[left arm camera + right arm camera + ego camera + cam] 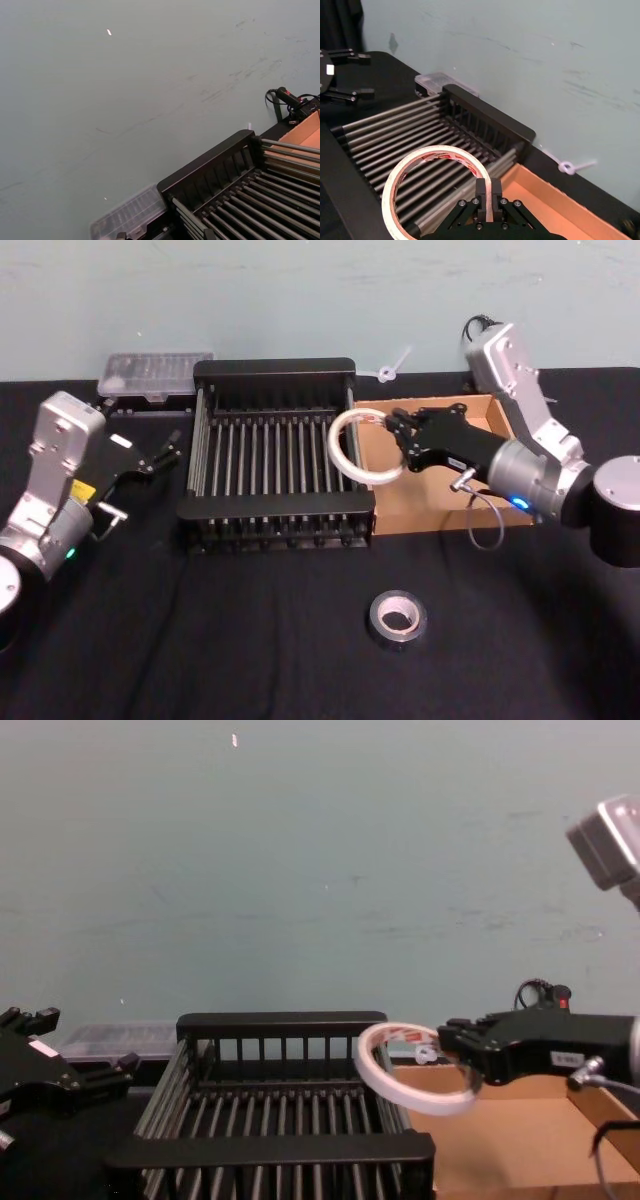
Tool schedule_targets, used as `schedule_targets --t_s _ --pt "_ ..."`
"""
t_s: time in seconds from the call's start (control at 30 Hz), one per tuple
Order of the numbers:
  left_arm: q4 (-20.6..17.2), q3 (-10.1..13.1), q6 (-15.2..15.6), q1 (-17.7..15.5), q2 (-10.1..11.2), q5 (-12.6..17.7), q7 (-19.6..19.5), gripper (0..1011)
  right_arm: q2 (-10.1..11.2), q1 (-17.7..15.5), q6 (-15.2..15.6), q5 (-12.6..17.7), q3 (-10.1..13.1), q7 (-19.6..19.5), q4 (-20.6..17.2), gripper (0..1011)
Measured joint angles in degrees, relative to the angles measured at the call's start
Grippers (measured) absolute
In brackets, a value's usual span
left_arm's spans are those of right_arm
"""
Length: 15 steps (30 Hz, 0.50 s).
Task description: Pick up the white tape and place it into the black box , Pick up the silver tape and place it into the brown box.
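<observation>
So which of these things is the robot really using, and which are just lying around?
For the job:
- white tape, clamped in the right end effector over the right rim of the black box
- silver tape, lying flat on the table
- brown box

Lying about:
- clear plastic case behind the black box
- white zip tie
- left end effector, idle

There were 2 rolls of tape: 1 white tape (364, 448) and 1 silver tape (397, 617). There were 2 boxes: 1 black box (275, 523) and 1 brown box (430, 510). 1 clear plastic case (155, 374) lay behind them.
</observation>
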Motion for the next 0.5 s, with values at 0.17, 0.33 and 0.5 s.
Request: schedule_targets --t_s 0.17,0.33,0.5 --pt "0.0 0.0 0.0 0.0 0.0 0.0 0.0 1001 -1.3 1.8 -0.9 -0.4 -1.2 0.8 1.9 70" --pt "0.0 0.0 0.0 0.0 0.0 0.0 0.0 1001 -2.7 3.7 -1.8 -0.8 -2.4 1.6 4.2 70" --pt "0.0 0.0 0.0 0.0 0.0 0.0 0.0 1001 -4.1 5.1 -2.5 -1.1 -3.4 2.1 6.5 70"
